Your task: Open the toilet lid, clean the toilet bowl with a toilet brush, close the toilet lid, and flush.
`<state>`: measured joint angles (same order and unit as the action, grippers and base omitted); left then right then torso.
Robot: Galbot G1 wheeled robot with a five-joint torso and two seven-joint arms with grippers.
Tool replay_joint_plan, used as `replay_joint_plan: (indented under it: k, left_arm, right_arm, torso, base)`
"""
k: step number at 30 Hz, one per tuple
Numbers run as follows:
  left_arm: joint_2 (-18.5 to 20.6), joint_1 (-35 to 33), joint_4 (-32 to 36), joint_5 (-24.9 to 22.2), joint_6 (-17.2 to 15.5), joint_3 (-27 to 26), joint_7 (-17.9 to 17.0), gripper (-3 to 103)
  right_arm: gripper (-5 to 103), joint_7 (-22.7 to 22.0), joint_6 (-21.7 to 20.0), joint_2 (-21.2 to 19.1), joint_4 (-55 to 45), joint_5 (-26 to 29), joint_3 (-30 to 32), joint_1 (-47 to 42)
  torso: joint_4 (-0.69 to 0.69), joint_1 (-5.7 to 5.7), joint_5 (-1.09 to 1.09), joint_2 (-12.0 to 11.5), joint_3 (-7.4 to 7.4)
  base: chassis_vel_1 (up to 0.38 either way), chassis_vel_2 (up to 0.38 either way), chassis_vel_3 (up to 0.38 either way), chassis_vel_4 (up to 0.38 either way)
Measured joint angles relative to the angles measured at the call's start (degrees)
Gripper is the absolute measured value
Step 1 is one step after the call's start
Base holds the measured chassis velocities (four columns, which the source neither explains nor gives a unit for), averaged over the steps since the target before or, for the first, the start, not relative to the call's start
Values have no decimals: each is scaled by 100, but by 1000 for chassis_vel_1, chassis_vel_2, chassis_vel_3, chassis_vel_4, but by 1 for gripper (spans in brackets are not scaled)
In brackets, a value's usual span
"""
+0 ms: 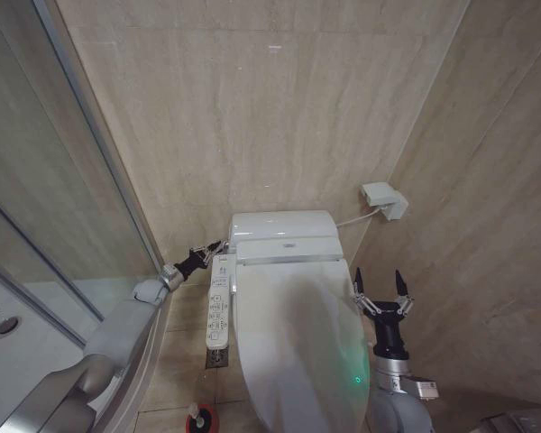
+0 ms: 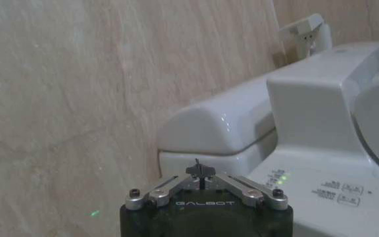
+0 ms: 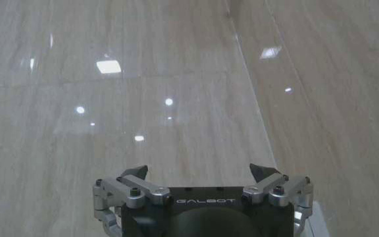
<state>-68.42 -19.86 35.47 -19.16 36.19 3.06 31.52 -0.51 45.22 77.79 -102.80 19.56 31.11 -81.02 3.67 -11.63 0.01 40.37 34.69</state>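
Head view: the toilet lid lies shut over the bowl, its long axis running from the tank at frame centre down to the lower edge, the rounded front end pointing toward the camera. The left gripper sits left of centre, jaws pinched together, beside the tank's corner and above the button panel; this placement suggests a reach for the flush or the lid's hinge side. The right gripper stands upright at the lid's right edge, jaws wide, apparently waiting. The toilet brush rests in its red holder on the floor at the lower edge, left of the pedestal.

Left wrist view: the left gripper at lower centre has closed jaws aimed at the tank.

Right wrist view: the right gripper at the lower edge has spread jaws facing the tiled wall.
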Motion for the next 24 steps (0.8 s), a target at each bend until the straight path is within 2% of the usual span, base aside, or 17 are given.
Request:
replay_joint_plan:
  k: [6, 12, 16, 24]
  left_arm:
    - [-119, 10, -108, 226, -33, -58, -173, 0]
    - [-141, -53, -174, 368, -50, -64, -209, 0]
    - [-161, -37, -272, 398, -51, -51, -202, 0]
    - [-287, 124, -543, 531, -119, -6, -219, 0]
  right_arm:
    - [100, -6, 37, 0, 2, 14, 20, -29]
    - [100, -7, 48, 11, 2, 19, 11, -33]
    - [100, -7, 46, 17, -9, 18, -4, -27]
    - [100, -8, 40, 12, 17, 18, -8, -19]
  torso:
    - [-3, 0, 1, 0, -1]
    - [-4, 0, 2, 0, -1]
    - [0, 1, 1, 1, -2]
    - [-4, 1, 1, 0, 0]
  base:
    - [0, 0, 0, 0]
    - [0, 0, 0, 0]
    - [0, 0, 0, 0]
    - [0, 0, 0, 0]
